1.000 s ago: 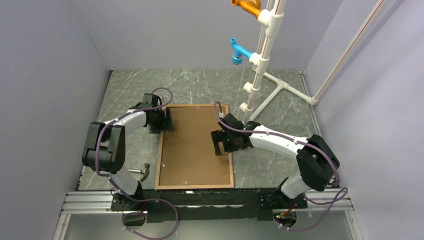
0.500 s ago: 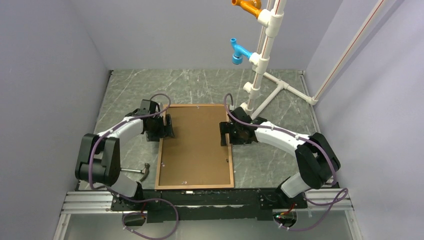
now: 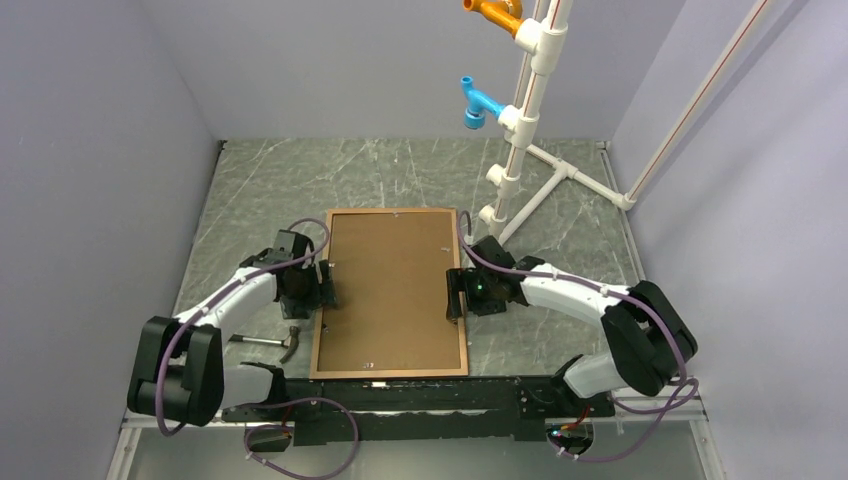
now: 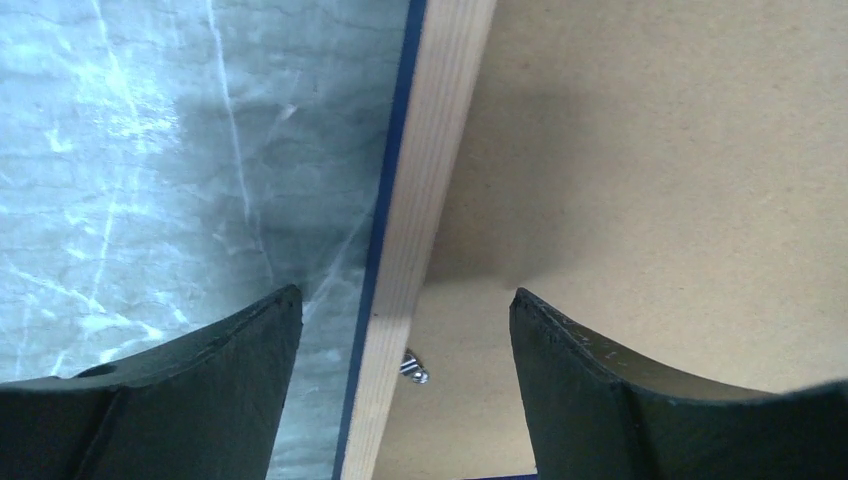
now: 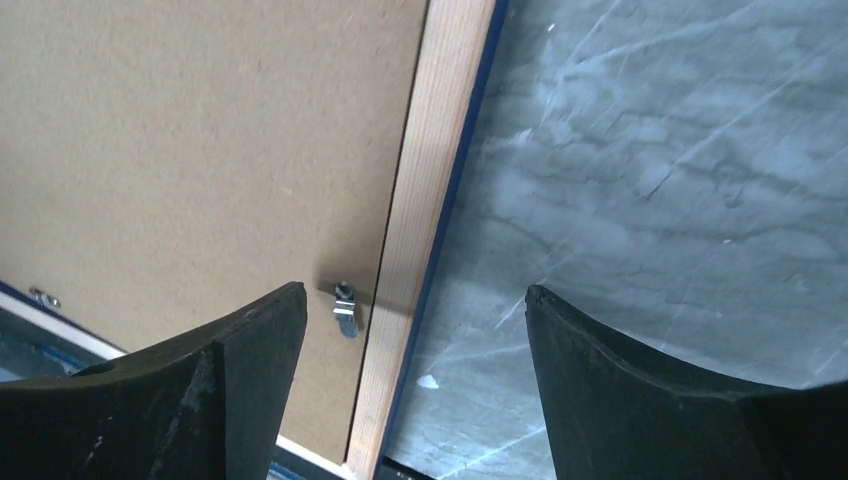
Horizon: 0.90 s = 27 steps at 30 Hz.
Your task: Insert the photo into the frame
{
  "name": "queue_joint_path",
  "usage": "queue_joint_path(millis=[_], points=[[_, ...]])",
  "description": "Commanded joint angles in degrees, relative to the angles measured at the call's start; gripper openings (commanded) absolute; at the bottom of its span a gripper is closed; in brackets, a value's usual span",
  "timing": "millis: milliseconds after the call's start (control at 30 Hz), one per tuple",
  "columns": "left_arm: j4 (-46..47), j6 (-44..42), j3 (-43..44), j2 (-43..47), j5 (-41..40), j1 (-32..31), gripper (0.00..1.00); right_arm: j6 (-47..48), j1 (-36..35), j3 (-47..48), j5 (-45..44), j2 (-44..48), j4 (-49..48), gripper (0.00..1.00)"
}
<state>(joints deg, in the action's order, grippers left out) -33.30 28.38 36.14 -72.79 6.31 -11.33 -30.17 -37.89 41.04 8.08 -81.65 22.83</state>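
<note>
Frame [image 3: 390, 374] lies flat mid-table, brown wood face up, long sides running 12 to 6 o'clock. Its 6 o'clock rail sits just at the table's [image 3: 280, 180] near edge. Brown backing board [image 3: 392, 290] sits inside the rails and fills the opening. Photo not visible in any view.

Left gripper [image 3: 326, 290] is low at the frame's 9 o'clock rail, about halfway along it. Jaws spread and released, nothing grasped. In the left wrist view the fingers [image 4: 200, 380] straddle the rail: one over the marble table, the other over the board, with the pale wood rail and its navy outer edge running between them. There are clear gaps on both sides. A small metal clip [image 4: 415, 368] sits on the board just inside the rail, between the fingertips.

Right gripper [image 3: 455, 293] is low at the 3 o'clock rail, directly opposite the left one. It is also spread, holding nothing. The right wrist view shows the same straddle: one finger over the board, one over the table, rail in the gap, not pinched. Another metal clip [image 5: 345, 306] sits against the inner side of that rail. Whether any fingertip touches the surface below, cannot tell.

Hammer [image 3: 275, 343] lies flat on the table at the frame's 8 o'clock, just beside the rail and near the left arm. White pipe stand [image 3: 520, 150] stands upright at the frame's 1 o'clock, with a foot close to the frame's far right corner. It carries a blue fitting [image 3: 478, 103] and an orange fitting [image 3: 492, 14] higher up.
</note>
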Motion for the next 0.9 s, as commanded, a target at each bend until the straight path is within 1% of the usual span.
queue_joint_path(millis=[0,167,267,367,433,633,733,800,867], points=[[-0.2,2.6,-1.3,1.6,-0.7,-2.0,0.79,-0.1,-1.5,-3.0,3.5,1.5,2.1,0.82],[-0.2,3.7,-0.4,-0.2,-2.1,-4.3,0.78,-0.5,-3.9,-4.6,1.5,1.5,3.8,0.78],[-0.1,4.0,0.6,-1.2,-2.4,-5.2,0.78,-1.1,-5.6,-3.7,-1.2,0.4,5.0,0.7],[-0.3,4.4,1.8,-2.4,-3.0,-6.0,0.78,-1.3,-7.7,-2.1,-5.0,-2.2,6.1,0.59],[-0.4,4.5,2.4,-3.1,-3.1,-6.6,0.78,-1.4,-9.1,-0.9,-7.0,-4.5,6.8,0.56],[-0.5,4.7,2.9,-3.8,-3.7,-7.1,0.79,-2.6,-14.9,2.3,-14.7,-9.2,9.6,0.56],[-1.3,4.3,3.5,-3.7,-4.0,-7.1,0.79,-2.9,-15.4,3.3,-15.6,-8.7,10.4,0.57],[-1.9,4.0,4.1,-3.5,-4.5,-7.1,0.8,-2.9,-15.4,4.3,-15.6,-6.5,11.5,0.62],[-2.2,3.9,4.6,-3.3,-4.3,-7.1,0.8,-2.6,-15.3,6.0,-15.9,-4.0,12.6,0.7]])
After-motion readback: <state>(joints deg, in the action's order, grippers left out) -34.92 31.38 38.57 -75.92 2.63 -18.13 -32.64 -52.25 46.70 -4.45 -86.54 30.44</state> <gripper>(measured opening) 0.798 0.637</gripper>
